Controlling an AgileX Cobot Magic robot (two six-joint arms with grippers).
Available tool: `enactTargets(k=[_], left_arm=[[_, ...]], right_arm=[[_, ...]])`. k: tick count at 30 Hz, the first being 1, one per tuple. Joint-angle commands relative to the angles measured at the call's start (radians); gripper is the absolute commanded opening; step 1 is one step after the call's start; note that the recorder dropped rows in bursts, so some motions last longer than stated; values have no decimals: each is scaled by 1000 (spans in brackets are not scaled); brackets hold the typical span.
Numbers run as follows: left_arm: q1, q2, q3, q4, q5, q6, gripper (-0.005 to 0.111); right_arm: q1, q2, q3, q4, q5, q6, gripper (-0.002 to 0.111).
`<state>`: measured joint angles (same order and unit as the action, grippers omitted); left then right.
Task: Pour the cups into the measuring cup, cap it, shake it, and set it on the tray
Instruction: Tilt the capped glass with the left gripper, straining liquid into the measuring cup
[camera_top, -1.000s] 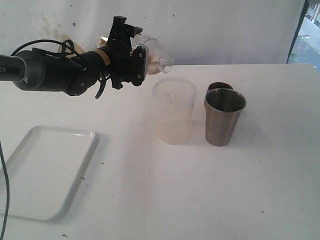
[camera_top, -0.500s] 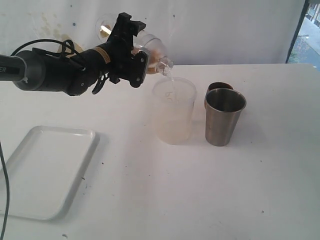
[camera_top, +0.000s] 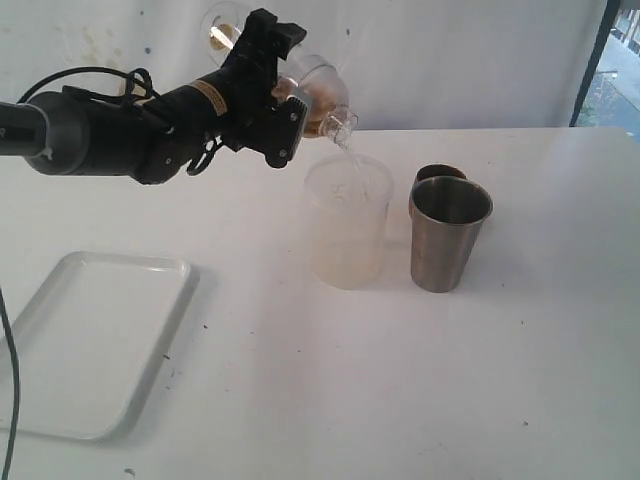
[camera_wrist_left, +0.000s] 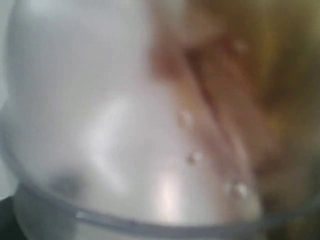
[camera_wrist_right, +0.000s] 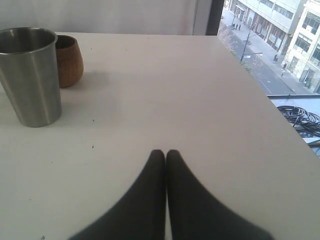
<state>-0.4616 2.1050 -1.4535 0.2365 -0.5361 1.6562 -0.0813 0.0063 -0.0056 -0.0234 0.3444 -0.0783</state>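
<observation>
One cup mid-pour: left claw (camera_top: 288, 100) clamped on tilted tumbler (camera_top: 318, 85), stream falling into measuring cup (camera_top: 348, 225) just below. Right claw (camera_wrist_right: 166, 154) pressed together, idle. Next: tip further to drain, then fetch steel cup (camera_top: 450, 235).

Three cups: clear tumbler (camera_top: 348, 225), steel cup (camera_top: 450, 240), wooden cup (camera_wrist_right: 69, 61); one measuring cup (camera_top: 318, 85); one tray (camera_top: 90, 340)

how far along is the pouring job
Done: nothing I can confirm. In hand: left gripper tips a clear cup, thin stream running into the frosted cup. The steel cup and wooden cup stand upright. Left: capping, shaking, the tray, which holds nothing.
</observation>
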Motion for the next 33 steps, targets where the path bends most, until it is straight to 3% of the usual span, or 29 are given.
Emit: enactTargets(k=[1,33], left_arm=[[-2,-45,-13,-3,-21,29,0],[-2,-69,-13,33,38,166,0]], right_arm=[[-8,-6,6,-2,-4,4,0],[-8,-6,6,-2,-4,4,0]])
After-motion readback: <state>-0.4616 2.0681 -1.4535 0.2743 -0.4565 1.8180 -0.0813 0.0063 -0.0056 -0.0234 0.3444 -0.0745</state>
